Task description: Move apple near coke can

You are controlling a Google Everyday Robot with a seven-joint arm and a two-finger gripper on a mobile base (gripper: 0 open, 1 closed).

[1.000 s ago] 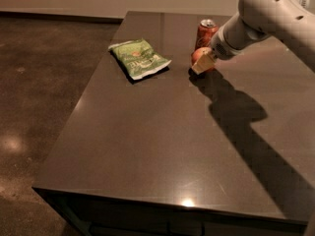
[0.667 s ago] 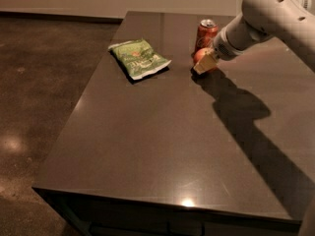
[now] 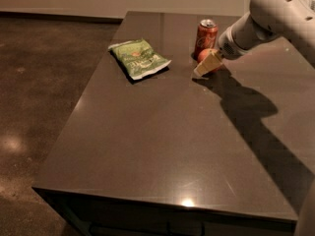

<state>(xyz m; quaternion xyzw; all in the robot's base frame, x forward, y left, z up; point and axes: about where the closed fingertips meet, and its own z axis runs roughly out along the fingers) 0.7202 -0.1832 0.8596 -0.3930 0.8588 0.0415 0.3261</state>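
Now the pincer (image 3: 208, 63), clamped on the apple (image 3: 205, 54), has edged closer beside the coke can (image 3: 206, 33)

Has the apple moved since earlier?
Yes: the apple went slightly right, away from the green bag, now directly before the coke can, tool at it.

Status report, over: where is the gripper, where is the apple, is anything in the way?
Gripper at the apple, right of the green bag. Apple just in front of the coke can. Nothing between the two.
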